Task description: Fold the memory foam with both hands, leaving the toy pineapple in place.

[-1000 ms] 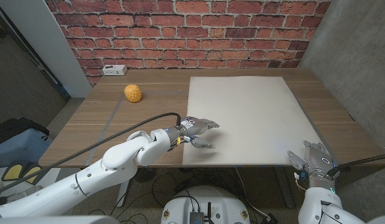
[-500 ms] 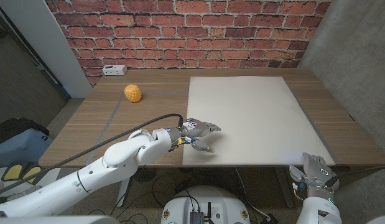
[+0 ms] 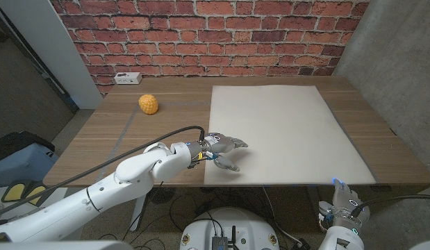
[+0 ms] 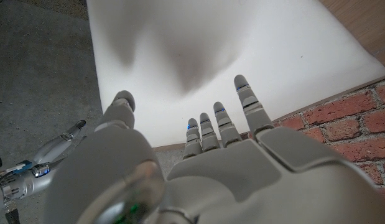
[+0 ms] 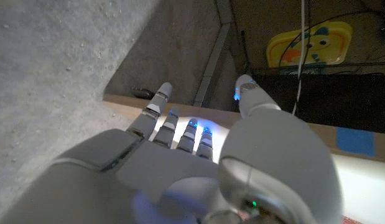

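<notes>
So, going left to right w/ the foam sheet [image 3: 284,132] as the landmark: the toy pineapple [image 3: 149,104] sits on the table [image 3: 166,128] well off the sheet's left edge, toward the far side, touching nothing. It should stay clear of a fold, as I judge it.

Left hand [image 3: 221,151] is over the sheet's near-left corner, fingers spread and curved down, holding nothing. Left wrist view has its fingertips [image 4: 245,84] above the white surface w/ a shadow under them; can't tell if they touch. Of the two, it's the hand nearer the sheet.

The sheet lies flat on the table's right half, approx. square, maybe a bit longer near-to-far, edges parallel to the table's. Near edge sits about at the table's near edge, far edge toward the brick wall.

Right hand [image 3: 345,205] is off the sheet, in front of its near-right corner, about level with the tabletop. Right wrist view shows the fingers [image 5: 156,102] apart and empty, reaching toward the table's near edge.

Judgement: a two-handed fold turns on that near edge, which runs left-right between the hands. Left is about placed; right needs to come up to its corner first.
</notes>
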Action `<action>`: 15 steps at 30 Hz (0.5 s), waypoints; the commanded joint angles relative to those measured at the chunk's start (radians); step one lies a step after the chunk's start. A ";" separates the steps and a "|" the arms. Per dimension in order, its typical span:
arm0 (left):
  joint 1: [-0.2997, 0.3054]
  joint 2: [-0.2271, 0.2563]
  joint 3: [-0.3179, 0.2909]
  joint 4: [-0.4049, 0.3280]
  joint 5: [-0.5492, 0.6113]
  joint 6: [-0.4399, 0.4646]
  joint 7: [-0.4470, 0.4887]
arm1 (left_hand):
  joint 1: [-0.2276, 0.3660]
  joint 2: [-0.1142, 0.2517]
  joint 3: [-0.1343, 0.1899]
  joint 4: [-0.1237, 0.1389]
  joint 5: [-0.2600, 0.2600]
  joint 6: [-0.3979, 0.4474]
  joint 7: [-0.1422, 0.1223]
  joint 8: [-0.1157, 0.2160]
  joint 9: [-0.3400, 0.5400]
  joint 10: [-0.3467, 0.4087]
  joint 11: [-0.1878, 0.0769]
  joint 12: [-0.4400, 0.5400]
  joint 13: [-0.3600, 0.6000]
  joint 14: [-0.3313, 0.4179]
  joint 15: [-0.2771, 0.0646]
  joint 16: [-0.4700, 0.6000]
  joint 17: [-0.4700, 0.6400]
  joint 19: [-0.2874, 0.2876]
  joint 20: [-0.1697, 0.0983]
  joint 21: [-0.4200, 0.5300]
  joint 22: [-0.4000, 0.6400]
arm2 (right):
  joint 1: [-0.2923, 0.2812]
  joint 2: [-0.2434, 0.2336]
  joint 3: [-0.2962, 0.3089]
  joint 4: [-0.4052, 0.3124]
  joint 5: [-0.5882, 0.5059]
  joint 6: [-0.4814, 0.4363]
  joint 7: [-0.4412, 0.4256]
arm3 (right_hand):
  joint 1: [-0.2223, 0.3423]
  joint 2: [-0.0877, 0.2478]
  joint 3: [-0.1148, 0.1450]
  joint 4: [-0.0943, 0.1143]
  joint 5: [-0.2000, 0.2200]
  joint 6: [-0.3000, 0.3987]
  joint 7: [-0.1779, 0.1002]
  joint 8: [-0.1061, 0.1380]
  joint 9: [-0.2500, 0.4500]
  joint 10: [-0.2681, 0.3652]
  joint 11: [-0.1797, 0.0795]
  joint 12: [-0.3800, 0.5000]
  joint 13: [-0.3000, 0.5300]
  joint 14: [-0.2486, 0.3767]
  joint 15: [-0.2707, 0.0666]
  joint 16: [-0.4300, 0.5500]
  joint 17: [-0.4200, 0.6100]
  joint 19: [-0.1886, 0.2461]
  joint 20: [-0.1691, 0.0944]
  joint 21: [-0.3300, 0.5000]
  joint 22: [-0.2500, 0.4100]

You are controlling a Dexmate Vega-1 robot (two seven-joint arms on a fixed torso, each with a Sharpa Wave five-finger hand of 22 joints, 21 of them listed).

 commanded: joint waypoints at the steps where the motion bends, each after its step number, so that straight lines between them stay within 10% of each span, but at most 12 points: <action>1: 0.014 0.010 -0.015 0.001 -0.025 0.012 -0.008 | 0.014 0.002 -0.002 0.003 0.006 0.004 0.007 -0.005 0.003 0.007 -0.006 -0.005 0.003 -0.001 -0.004 -0.004 0.003 -0.007 -0.001 -0.006 0.000 | 0.114 0.104 -0.029 0.254 -0.439 0.115 -0.399 | 0.028 -0.008 -0.017 -0.002 0.011 0.031 -0.002 0.000 0.000 0.000 -0.003 -0.015 0.001 0.010 -0.128 0.000 0.004 0.026 -0.015 0.005 0.003; 8: 0.019 0.014 -0.024 0.008 -0.040 0.018 0.010 | 0.019 0.001 -0.005 0.005 0.006 0.002 0.008 -0.006 0.003 0.005 -0.004 -0.007 0.003 -0.001 -0.006 -0.005 0.003 -0.005 0.000 -0.008 0.000 | 0.209 0.082 -0.091 0.350 -0.552 0.089 -0.410 | 0.059 -0.057 -0.076 0.000 0.044 0.148 -0.057 0.011 -0.001 0.075 -0.047 -0.007 0.001 0.068 -0.165 0.013 0.008 0.073 -0.037 0.011 0.006; 15: 0.012 0.013 -0.029 0.019 -0.064 0.022 0.012 | 0.023 0.000 -0.008 0.007 0.006 0.002 0.009 -0.006 0.003 0.005 -0.002 -0.008 0.003 0.000 -0.012 -0.005 0.003 -0.004 -0.002 -0.011 0.000 | 0.186 0.118 -0.027 0.297 -0.920 0.231 0.125 | 0.067 -0.104 -0.111 0.012 0.108 0.073 -0.057 -0.044 0.000 -0.009 -0.039 -0.043 0.004 -0.032 -0.125 -0.046 0.013 0.023 -0.033 -0.020 0.005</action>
